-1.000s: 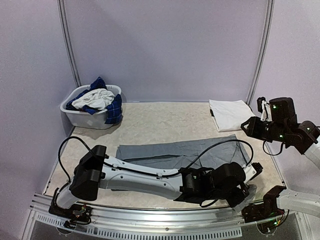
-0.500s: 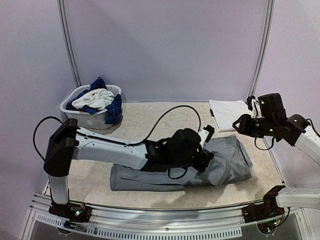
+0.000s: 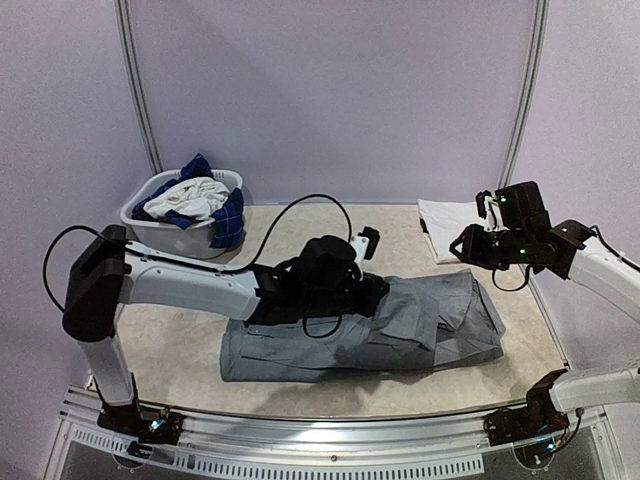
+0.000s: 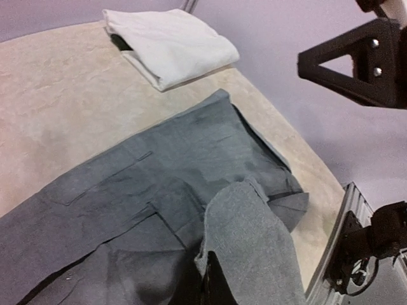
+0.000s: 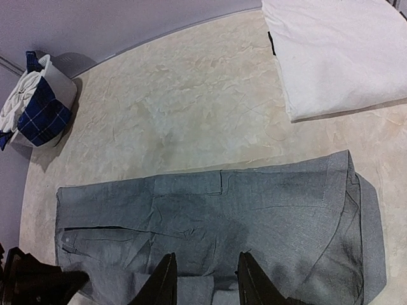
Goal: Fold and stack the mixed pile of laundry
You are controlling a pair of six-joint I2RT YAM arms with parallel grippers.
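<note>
Grey garment (image 3: 420, 320) lies mid-way across the bench (image 3: 300, 240), one end pinched in the closed left claw (image 4: 213, 279) and carried leftward over its body since a second ago, so the fold is under way; right claw (image 5: 203, 279) hovers part-open, empty, near the folded white piece (image 3: 455, 225).

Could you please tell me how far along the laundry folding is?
Done: one folded white garment lies at the far right. In hand: the left gripper is shut on a flap of the grey cloth garment, partly folded over. Remaining: white and blue plaid pieces in the white plastic oval basket.
</note>
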